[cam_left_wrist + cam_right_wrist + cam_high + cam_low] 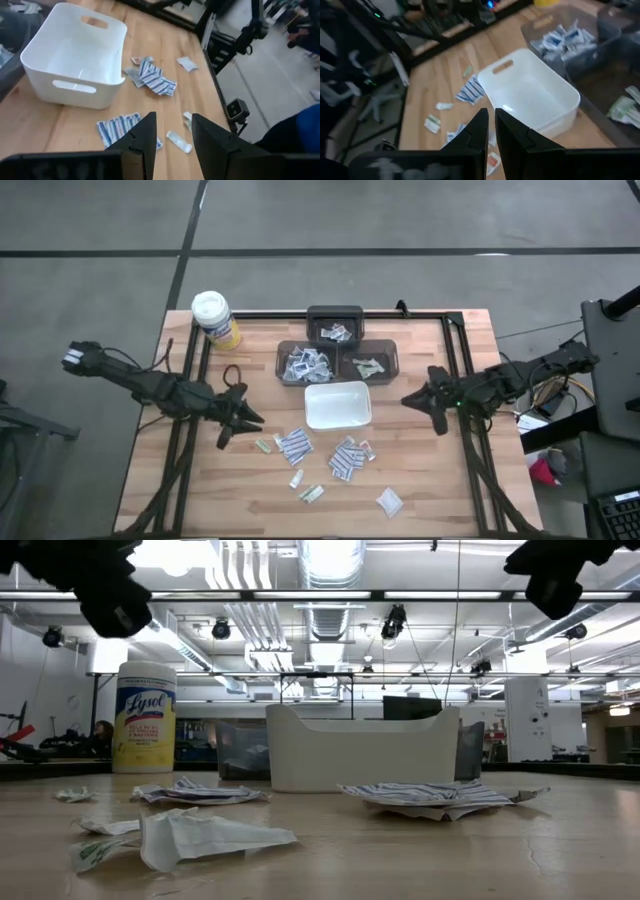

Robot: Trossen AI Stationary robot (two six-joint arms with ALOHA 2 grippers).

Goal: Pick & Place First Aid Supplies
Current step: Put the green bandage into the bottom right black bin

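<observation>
Left gripper [243,420] fingers part narrowly, empty, bare wood around; packets [294,446] just ahead. Right gripper [418,402], nearly closed, faces the white tray [337,405].

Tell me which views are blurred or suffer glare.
Right wrist view: soft motion blur over the white tray and packets. Low view: ceiling lights glare, nearest packet slightly soft. High view and left wrist view: evenly lit, sharp.

Grey floor [90,240] crossed by dark seams — overhead, white ducts [330,565] and bright ceiling lights [170,555].
</observation>
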